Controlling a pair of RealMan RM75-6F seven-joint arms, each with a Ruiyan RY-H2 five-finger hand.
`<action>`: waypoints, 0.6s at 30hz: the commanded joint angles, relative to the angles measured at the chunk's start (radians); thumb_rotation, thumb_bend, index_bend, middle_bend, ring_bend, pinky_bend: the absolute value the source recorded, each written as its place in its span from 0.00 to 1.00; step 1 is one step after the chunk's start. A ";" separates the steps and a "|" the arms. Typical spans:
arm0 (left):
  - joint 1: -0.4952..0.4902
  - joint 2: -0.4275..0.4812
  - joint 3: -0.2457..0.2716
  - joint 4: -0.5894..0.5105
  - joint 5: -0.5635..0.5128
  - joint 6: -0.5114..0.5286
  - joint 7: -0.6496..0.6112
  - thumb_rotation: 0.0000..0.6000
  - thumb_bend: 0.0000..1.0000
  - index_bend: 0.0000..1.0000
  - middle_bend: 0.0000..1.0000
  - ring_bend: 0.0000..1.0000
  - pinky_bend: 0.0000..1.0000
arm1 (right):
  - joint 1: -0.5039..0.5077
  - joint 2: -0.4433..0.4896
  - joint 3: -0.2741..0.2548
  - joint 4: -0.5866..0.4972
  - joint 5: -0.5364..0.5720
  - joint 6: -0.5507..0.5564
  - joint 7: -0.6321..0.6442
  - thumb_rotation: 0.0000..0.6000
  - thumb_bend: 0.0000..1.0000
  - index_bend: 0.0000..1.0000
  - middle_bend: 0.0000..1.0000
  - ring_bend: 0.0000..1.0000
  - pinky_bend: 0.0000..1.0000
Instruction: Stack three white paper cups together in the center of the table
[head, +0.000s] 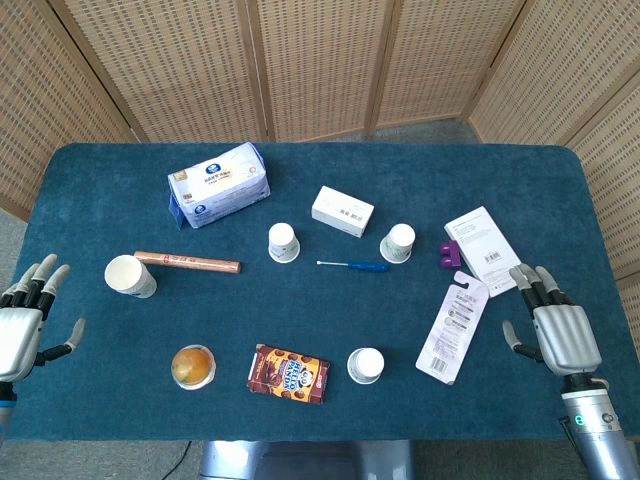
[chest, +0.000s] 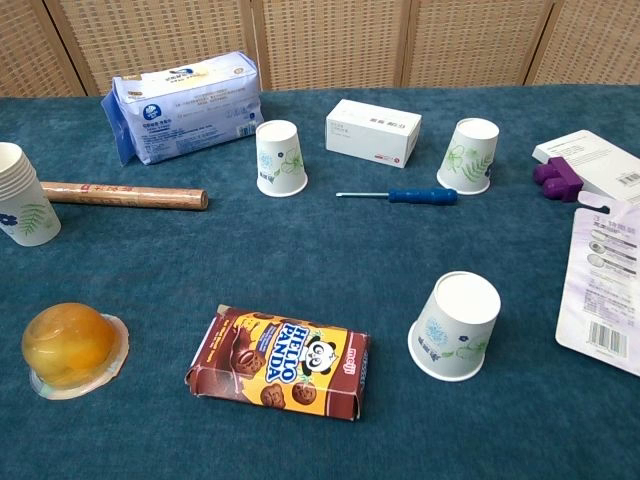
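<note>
Nearest inverted cup (chest: 456, 327) + 2 more upside-down (chest: 280, 158) (chest: 469, 155), nested upright cup stack (chest: 21, 195) far left; both hands (head: 22, 322) (head: 558, 328) released.

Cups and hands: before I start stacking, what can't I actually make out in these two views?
- Both hands: the chest view shows neither; the head view shows the left hand cut by the frame's left edge, the right hand whole.
- Left cup stack: cut by the chest view's left edge; rim count unclear.
- Three upside-down cups: insides hidden.
- White box print: too small.
</note>
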 joint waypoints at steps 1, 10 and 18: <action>-0.002 -0.002 -0.001 0.002 -0.003 -0.003 0.001 0.49 0.47 0.00 0.00 0.00 0.20 | 0.003 -0.002 0.002 0.002 0.004 -0.005 -0.001 0.70 0.50 0.00 0.00 0.00 0.36; -0.005 -0.005 -0.004 0.001 0.003 0.002 0.000 0.49 0.47 0.00 0.00 0.00 0.20 | 0.008 -0.008 -0.002 0.012 -0.007 -0.007 0.014 0.71 0.50 0.00 0.00 0.00 0.36; -0.007 0.006 -0.007 -0.007 0.009 0.009 -0.005 0.49 0.47 0.00 0.00 0.00 0.20 | 0.034 -0.022 0.002 0.011 -0.015 -0.035 0.020 0.71 0.49 0.00 0.00 0.00 0.36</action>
